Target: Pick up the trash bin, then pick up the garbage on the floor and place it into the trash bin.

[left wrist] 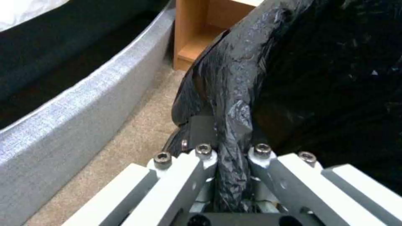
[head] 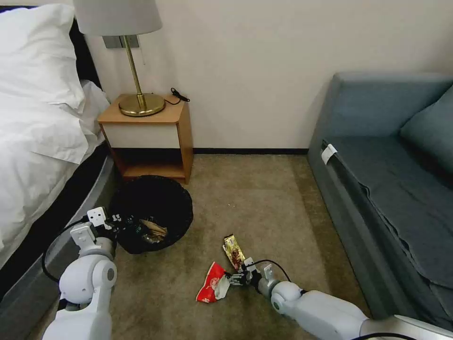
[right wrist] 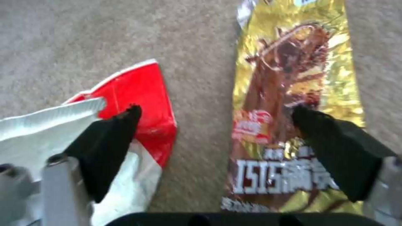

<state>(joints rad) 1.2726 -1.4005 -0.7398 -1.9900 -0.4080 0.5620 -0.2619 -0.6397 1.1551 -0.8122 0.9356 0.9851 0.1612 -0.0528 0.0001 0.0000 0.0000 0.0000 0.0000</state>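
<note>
The trash bin [head: 151, 212], lined with a crinkled black bag, sits by the bed's head in the head view, with brown crumpled paper [head: 154, 230] inside. My left gripper [head: 112, 221] is shut on its near-left rim; the left wrist view shows the fingers [left wrist: 201, 157] pinching the black bag's edge [left wrist: 230, 103]. Garbage lies on the carpet: a red-and-white wrapper [head: 211, 283] and a yellow-brown snack wrapper [head: 234, 252]. My right gripper [head: 234, 277] hovers low over them, open. In the right wrist view one fingertip is over the red wrapper [right wrist: 142, 91], the other over the snack wrapper [right wrist: 293, 72].
A wooden nightstand [head: 151, 137] with a brass lamp [head: 137, 94] stands behind the bin. The bed [head: 37, 118] and its grey frame [left wrist: 62, 125] line the left side. A blue-grey sofa [head: 391, 179] borders the right. Open carpet lies between them.
</note>
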